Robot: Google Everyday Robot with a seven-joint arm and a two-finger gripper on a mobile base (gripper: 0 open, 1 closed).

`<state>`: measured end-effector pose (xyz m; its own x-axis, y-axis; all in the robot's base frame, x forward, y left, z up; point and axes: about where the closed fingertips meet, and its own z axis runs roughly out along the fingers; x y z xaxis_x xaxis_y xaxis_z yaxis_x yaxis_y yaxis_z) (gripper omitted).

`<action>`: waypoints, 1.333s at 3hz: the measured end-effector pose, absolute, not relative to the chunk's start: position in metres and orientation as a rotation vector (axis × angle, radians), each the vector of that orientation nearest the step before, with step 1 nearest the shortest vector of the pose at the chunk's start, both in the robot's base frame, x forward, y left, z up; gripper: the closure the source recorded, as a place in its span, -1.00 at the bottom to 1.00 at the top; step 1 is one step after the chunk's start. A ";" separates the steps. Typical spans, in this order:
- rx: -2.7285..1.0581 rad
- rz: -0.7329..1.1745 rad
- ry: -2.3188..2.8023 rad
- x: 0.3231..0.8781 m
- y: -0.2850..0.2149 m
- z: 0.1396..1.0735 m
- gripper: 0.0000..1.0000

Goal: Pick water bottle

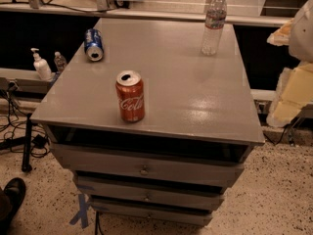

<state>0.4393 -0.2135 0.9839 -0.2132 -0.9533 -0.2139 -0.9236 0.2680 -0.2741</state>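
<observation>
The task stands at its very start, judging by how things lie: the water bottle point(214, 23) stands upright and untouched at the far right corner of the grey tabletop point(195, 82), its white cap on and its label band facing the camera. Nothing is in contact with it, and the surface around it is bare. The end effector point(292, 65) appears only as a pale white and yellowish shape at the right edge of the view, off the side of the tabletop and well apart from the bottle; it is wide open and clearly grasps nothing. Two other things share the tabletop: a red soda can point(130, 96) standing upright near the front edge, and a blue can point(93, 44) lying on its side near the far left corner. Both are well away from the bottle, so neither seems likely to obstruct a reach from the right. On a lower ledge to the left, beyond the tabletop, stand a white pump bottle point(40, 65) and, just beside it, a tiny clear bottle point(60, 61); neither belongs to the job. Below the tabletop is a stack of drawers point(144, 168). Everything is left to do: bringing the end effector over to the bottle, closing around its body, and lifting it off the surface.
</observation>
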 end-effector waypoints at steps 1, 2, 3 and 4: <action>-1.713 -0.123 2.208 0.439 -0.213 0.984 -1.00; -1.660 -0.085 2.207 0.449 -0.214 0.980 -1.00; -1.518 0.001 2.213 0.479 -0.220 0.966 -1.00; -1.360 0.067 2.182 0.524 -0.225 0.953 -1.00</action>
<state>0.5241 -0.2246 0.9533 -0.3273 -0.8123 -0.4827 -0.8404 0.4838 -0.2443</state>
